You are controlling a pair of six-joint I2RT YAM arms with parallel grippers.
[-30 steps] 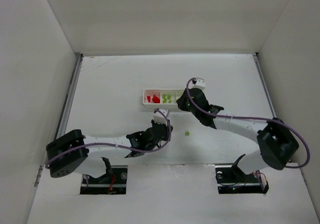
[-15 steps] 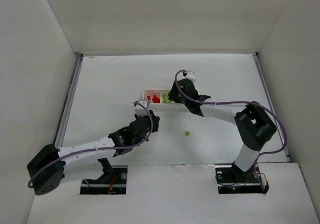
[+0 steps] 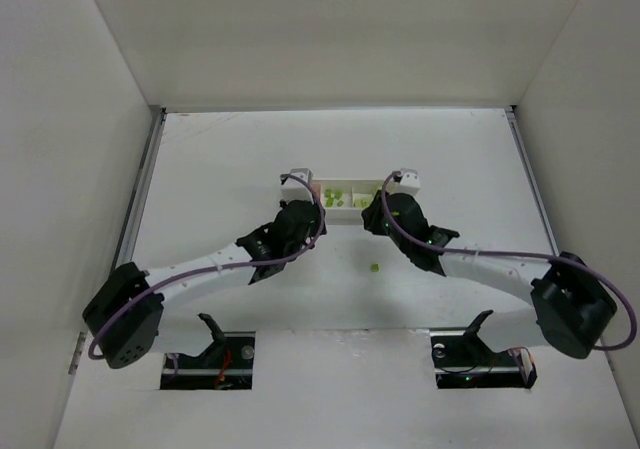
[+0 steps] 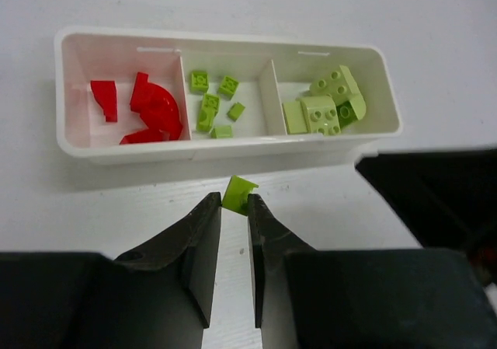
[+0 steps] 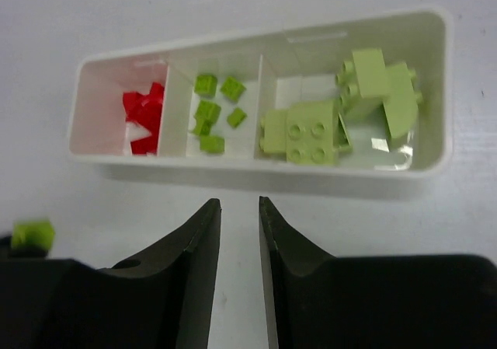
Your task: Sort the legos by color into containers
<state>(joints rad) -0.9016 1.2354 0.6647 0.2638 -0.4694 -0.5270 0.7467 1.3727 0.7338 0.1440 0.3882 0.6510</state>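
The white tray (image 4: 225, 153) has three compartments: red legos (image 4: 147, 112) on the left, small green legos (image 4: 213, 108) in the middle, larger green legos (image 4: 326, 104) on the right. My left gripper (image 4: 234, 200) is shut on a small green lego (image 4: 238, 190), just short of the tray's near wall. In the top view my left gripper (image 3: 305, 214) covers the tray's left end. My right gripper (image 5: 239, 203) is slightly open and empty, in front of the tray (image 5: 256, 170); in the top view my right gripper (image 3: 385, 214) sits at the tray's right end (image 3: 350, 191).
One loose green lego (image 3: 375, 267) lies on the table between the two arms, nearer than the tray. A green lego (image 5: 33, 235) shows at the left edge of the right wrist view. The right arm (image 4: 435, 201) fills the right side of the left wrist view. White walls enclose the table.
My left arm has swung up and forward to the tray's near left side. My right gripper has pulled back from over the tray towards its right end.
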